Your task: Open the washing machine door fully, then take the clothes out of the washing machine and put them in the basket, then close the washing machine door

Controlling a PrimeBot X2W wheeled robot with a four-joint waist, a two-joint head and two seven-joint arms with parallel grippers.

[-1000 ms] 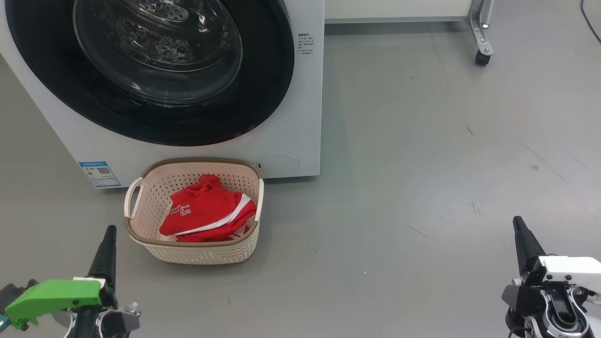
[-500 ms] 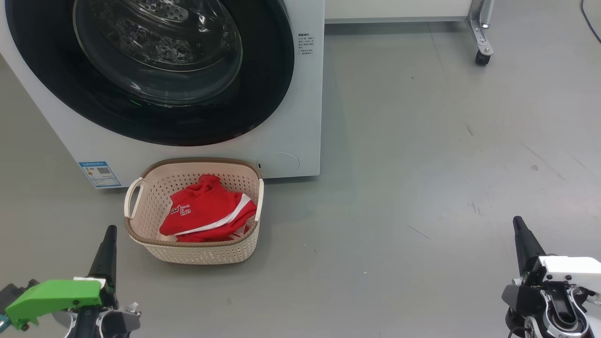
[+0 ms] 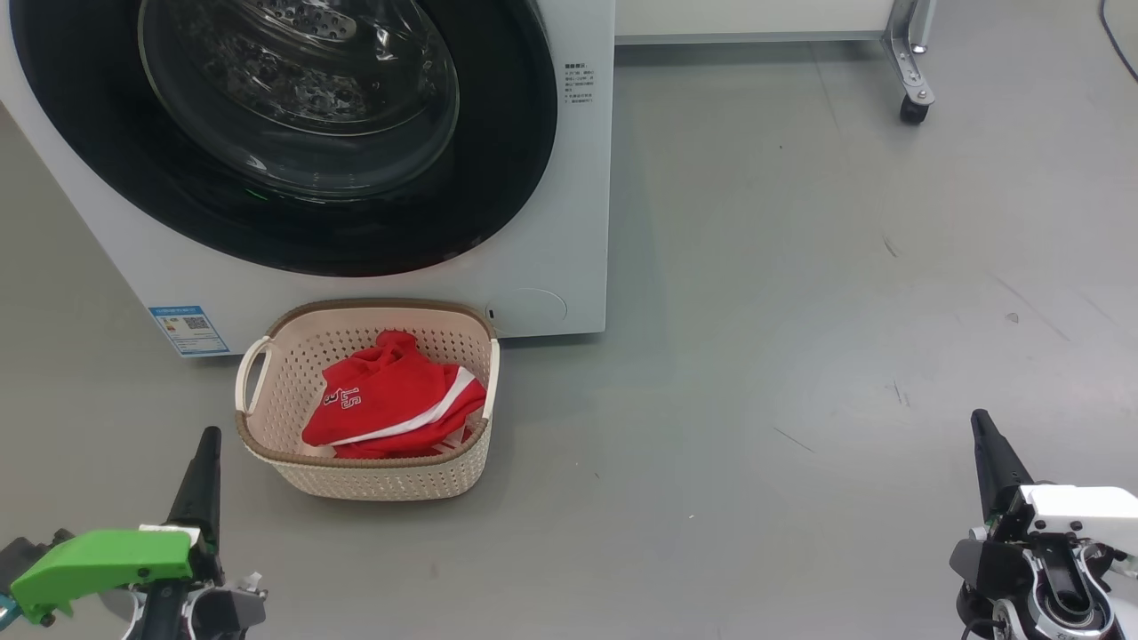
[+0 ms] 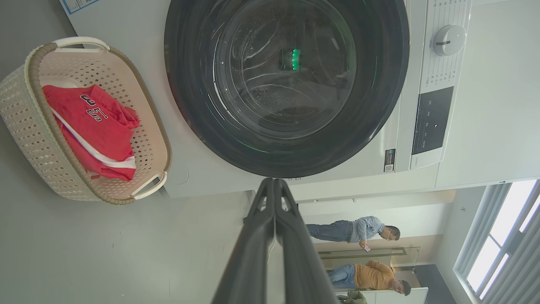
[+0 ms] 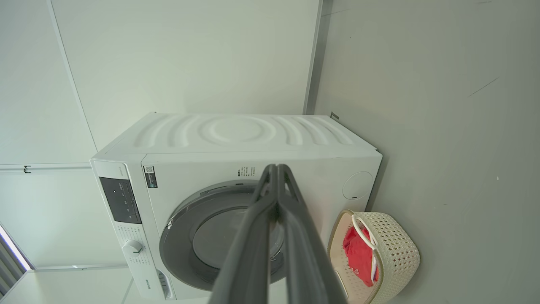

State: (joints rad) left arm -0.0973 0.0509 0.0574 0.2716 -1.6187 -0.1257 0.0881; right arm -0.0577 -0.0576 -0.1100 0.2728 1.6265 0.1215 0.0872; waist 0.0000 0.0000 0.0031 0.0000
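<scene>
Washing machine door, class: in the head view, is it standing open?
No, the washing machine door lies shut, flush against the white front of the washing machine.

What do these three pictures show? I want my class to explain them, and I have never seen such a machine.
It is a wheeled robot with two arms, each ending in a two-fingered hand. One picture looks down from its head: the left hand and right hand sit low, both shut and empty. The other two come from cameras on the wrists, looking along the fingers, so they appear turned. On the floor stands a white washer with its round door shut. Before it sits a basket holding red clothes. Two people stand far behind.
</scene>
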